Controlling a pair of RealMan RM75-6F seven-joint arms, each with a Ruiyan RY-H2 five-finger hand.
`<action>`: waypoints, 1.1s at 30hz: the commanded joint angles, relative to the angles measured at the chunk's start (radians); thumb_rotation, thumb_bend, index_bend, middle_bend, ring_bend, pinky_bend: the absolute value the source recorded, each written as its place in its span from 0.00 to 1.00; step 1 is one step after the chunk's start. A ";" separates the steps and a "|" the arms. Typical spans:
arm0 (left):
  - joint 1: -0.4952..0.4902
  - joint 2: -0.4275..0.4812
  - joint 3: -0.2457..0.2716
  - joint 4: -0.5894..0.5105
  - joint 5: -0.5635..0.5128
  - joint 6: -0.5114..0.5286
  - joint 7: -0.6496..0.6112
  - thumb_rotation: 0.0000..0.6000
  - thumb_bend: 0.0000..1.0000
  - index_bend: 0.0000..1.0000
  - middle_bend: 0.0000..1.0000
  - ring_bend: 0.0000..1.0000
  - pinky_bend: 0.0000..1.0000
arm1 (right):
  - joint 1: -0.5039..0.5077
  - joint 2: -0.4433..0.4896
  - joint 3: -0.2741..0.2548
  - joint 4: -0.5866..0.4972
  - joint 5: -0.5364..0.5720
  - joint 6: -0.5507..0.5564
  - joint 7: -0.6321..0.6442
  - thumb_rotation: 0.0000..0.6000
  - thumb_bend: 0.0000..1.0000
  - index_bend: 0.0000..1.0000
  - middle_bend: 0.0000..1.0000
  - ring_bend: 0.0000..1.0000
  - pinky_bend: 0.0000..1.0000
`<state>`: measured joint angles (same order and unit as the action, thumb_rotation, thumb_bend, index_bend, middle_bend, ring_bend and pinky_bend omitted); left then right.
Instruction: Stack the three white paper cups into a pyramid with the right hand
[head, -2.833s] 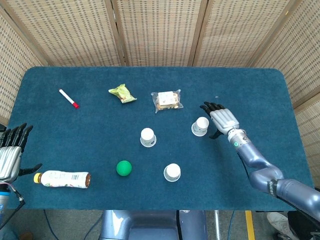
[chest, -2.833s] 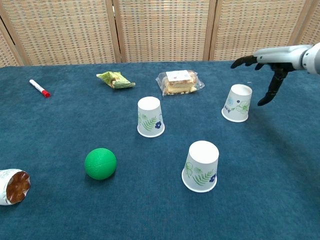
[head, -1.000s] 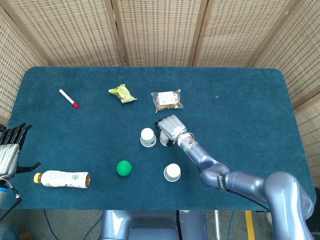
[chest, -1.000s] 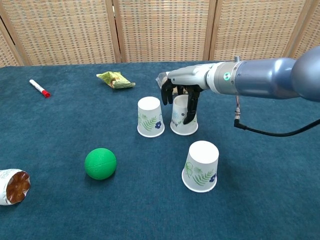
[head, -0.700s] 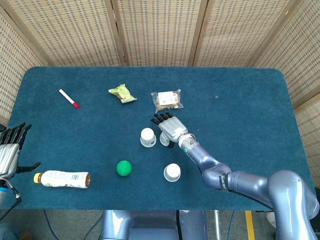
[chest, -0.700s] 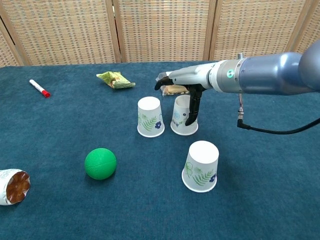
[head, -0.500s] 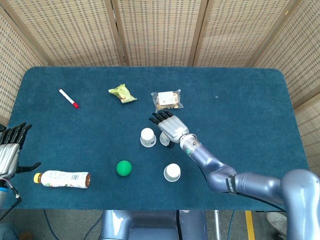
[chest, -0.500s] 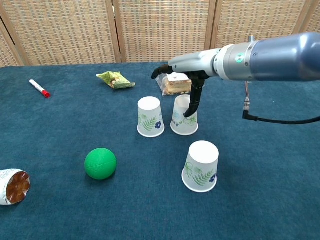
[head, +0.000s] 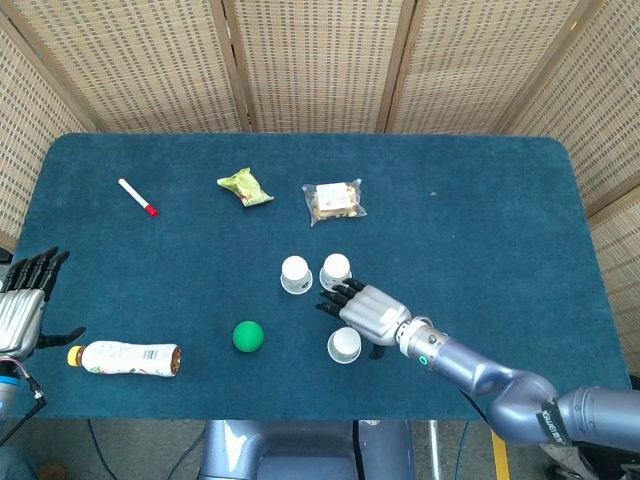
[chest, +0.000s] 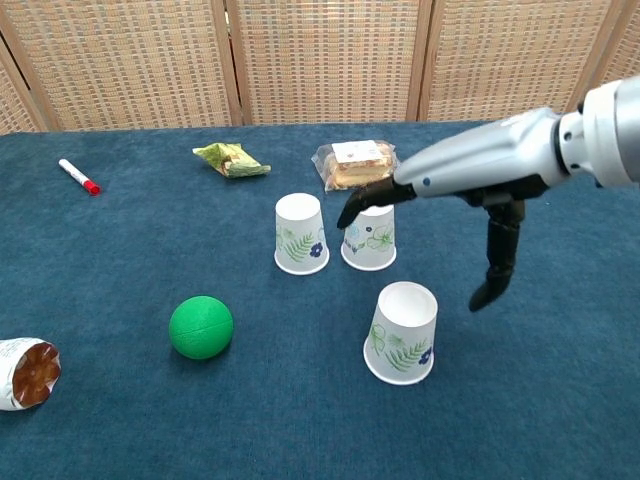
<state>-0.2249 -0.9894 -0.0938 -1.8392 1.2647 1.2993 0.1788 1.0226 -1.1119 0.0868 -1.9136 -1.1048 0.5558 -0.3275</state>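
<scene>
A: Hovering above the near white paper cup with a green leaf print (head: 344, 345) (chest: 403, 332) is the right hand (head: 367, 313) (chest: 470, 205); its dark fingers (chest: 352, 209) are spread apart and it holds nothing; the thumb hangs down just beside that cup, on the cup's right in the chest view; I cannot tell whether it touches.

B: And the other two cups?

A: The second white paper cup (head: 335, 271) (chest: 368, 238) stands upside down just beyond the fingertips of the right hand; the third white paper cup (head: 295, 274) (chest: 300, 234) stands close beside it, further to the left; whether these two touch, I cannot tell; no cup is yet on top of another.

B: What else lies on the blue cloth table (head: 480, 220) (chest: 120, 260)?

A: A green ball (head: 247, 336) (chest: 201, 327) is to the left of the right hand; a clear packet of biscuits (head: 333, 200) (chest: 358, 163) and a green crumpled wrapper (head: 244, 186) (chest: 230, 158) lie beyond the cups; a white marker with a red cap (head: 137, 197) (chest: 78, 176) is far to the left.

B: And the left hand (head: 22, 305)?

A: It is at the left edge, fingers apart, gripping nothing; a plastic bottle lying on its side (head: 124, 358) (chest: 25, 373) is just beside it.
</scene>
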 joint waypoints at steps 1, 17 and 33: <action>-0.001 -0.001 0.000 0.001 -0.001 -0.001 0.001 1.00 0.00 0.00 0.00 0.00 0.00 | -0.011 -0.038 -0.020 0.018 -0.037 -0.003 0.017 1.00 0.00 0.09 0.07 0.00 0.06; -0.006 -0.002 -0.002 0.006 -0.014 -0.007 -0.003 1.00 0.00 0.00 0.00 0.00 0.00 | -0.016 -0.255 -0.048 0.212 -0.085 0.059 0.021 1.00 0.00 0.28 0.28 0.24 0.32; -0.011 0.000 -0.003 0.008 -0.027 -0.017 -0.003 1.00 0.00 0.00 0.00 0.00 0.00 | -0.060 -0.223 0.014 0.213 -0.207 0.169 0.179 1.00 0.29 0.52 0.54 0.53 0.71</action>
<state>-0.2363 -0.9899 -0.0964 -1.8317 1.2373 1.2821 0.1761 0.9645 -1.3526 0.0825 -1.6850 -1.3063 0.7125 -0.1640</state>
